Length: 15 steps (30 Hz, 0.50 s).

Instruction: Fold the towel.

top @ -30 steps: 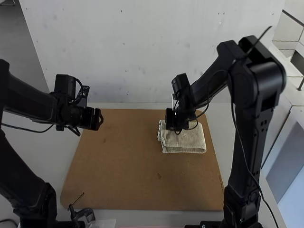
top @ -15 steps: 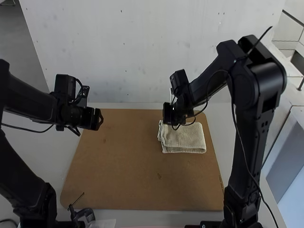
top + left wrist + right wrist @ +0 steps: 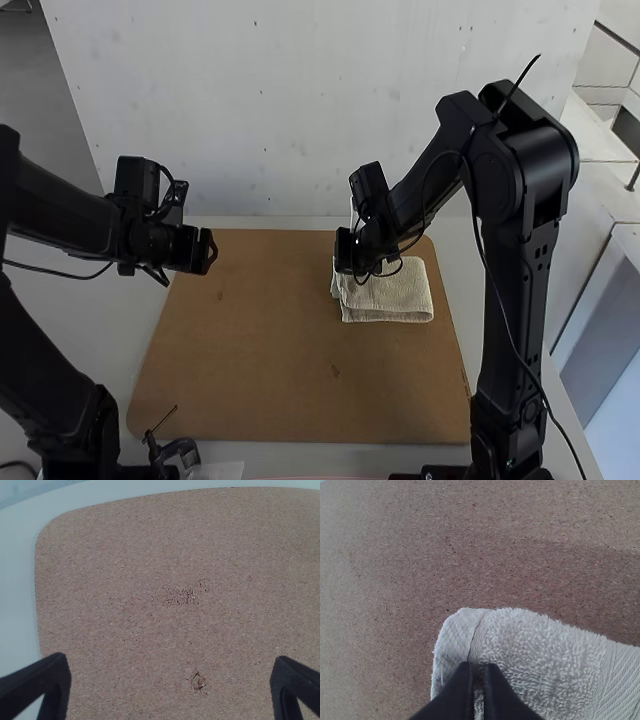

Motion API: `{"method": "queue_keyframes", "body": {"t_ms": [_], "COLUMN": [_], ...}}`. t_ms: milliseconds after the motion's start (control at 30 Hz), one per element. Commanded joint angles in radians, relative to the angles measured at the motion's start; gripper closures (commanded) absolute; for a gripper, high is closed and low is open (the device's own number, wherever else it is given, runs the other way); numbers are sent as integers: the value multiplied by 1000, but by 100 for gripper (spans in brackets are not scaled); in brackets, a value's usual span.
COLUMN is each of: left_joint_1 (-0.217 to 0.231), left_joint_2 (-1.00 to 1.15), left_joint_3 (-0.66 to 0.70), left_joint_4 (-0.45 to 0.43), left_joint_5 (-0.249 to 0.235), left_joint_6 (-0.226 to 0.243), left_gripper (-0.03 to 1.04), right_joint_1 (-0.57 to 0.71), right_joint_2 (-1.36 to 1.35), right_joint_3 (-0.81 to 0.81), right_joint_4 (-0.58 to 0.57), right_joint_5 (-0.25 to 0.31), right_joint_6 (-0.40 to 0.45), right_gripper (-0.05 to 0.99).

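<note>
The beige towel (image 3: 392,296) lies folded into a compact rectangle toward the right of the brown board. My right gripper (image 3: 350,252) is over the towel's far left corner. In the right wrist view, that gripper (image 3: 479,668) has its fingertips nearly together over a corner of the towel (image 3: 535,650); the cloth lies flat there, and contact is unclear. At the board's far left, my left gripper (image 3: 208,252) hangs above the surface. Its fingers stand wide apart in the left wrist view, with the gripper (image 3: 171,659) over bare board.
The brown board (image 3: 270,350) covers most of the white table (image 3: 90,330). A pale wall (image 3: 300,110) rises behind it. A small dark clamp-like item (image 3: 175,450) sits at the near left edge.
My right gripper has shifted left across the towel's far side, rising slightly and then lowering. The towel and the left arm have kept their places.
</note>
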Motion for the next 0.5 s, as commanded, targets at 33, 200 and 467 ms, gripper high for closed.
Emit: {"method": "queue_keyframes", "body": {"t_ms": [33,200,467], "left_joint_1": [-7,-7,-1], "left_joint_2": [12,12,-37], "left_joint_3": [-20,-20,-12], "left_joint_4": [8,8,8], "left_joint_5": [6,6,2], "left_joint_6": [-6,-4,-3], "left_gripper": [13,13,13], "right_joint_1": [9,-11,-107], "right_joint_2": [8,-38,-260], "right_joint_3": [-12,-12,43], "right_joint_4": [14,17,40], "right_joint_5": [-15,-19,58], "right_joint_6": [24,41,79], "right_gripper": [88,63,42]}}
